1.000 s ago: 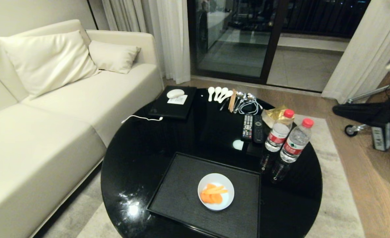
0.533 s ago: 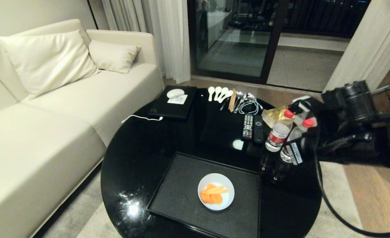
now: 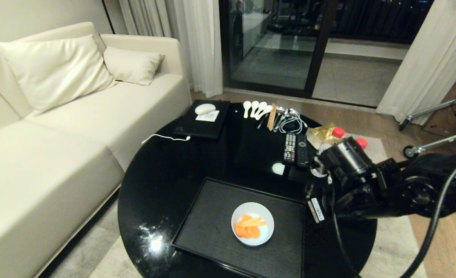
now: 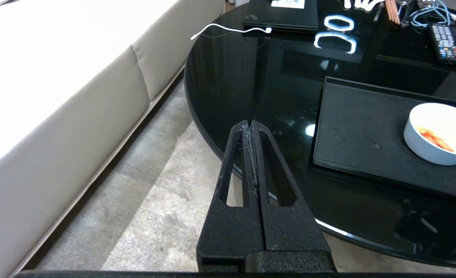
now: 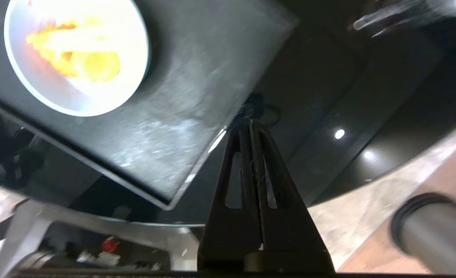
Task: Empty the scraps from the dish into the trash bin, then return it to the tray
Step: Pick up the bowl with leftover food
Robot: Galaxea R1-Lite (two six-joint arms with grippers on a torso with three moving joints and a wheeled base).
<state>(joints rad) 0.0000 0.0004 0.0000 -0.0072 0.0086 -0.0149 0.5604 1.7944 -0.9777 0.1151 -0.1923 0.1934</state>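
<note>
The dish (image 3: 252, 224) with scraps (image 3: 249, 226) sits low centre on the tray (image 3: 212, 227); the right gripper (image 5: 251, 125), fingers pressed together and empty, hovers right of it over the tray's edge. Left gripper (image 4: 251, 125) parked, closed

Dim indoor light, glare spots on the glossy table (image 3: 162, 185), right wrist view motion-blurred with the dish (image 5: 77, 54) overexposed.

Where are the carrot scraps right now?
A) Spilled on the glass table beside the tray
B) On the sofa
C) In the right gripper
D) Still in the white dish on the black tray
D: the scraps lie inside the dish, which sits on the tray; the right gripper, shut and empty, is beside the tray.
</note>
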